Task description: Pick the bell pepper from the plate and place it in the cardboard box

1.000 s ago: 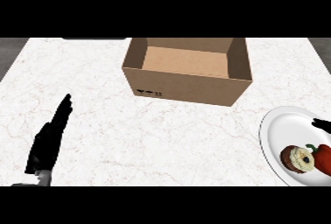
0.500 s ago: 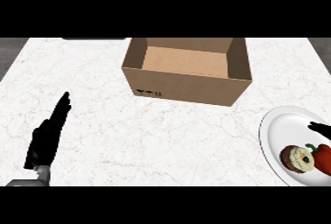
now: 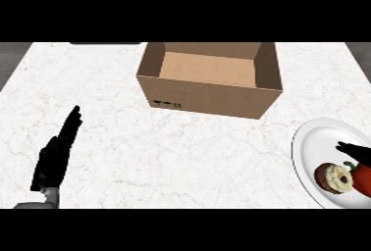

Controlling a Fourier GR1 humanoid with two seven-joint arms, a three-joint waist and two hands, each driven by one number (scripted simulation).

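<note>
Bell pepper (image 3: 362,177) lies on the plate (image 3: 311,147) at the view's right edge, red with a green stem, largely cut off by the frame, so its long axis cannot be judged; beside it, on the side away from the edge, sits a round doughnut-like thing (image 3: 333,177); the right hand (image 3: 357,153) shows only as dark fingers (image 3: 348,147) just beyond the pepper, possibly touching it, and whether they are curled or released I cannot tell; the left hand (image 3: 54,157) rests upright with straight, released fingers, well apart across the surface (image 3: 181,157), so the right hand is plainly the nearer; from those fingers the cardboard box (image 3: 210,81) stands farther off and leftward, its top open, with bare surface between plate and box.
</note>
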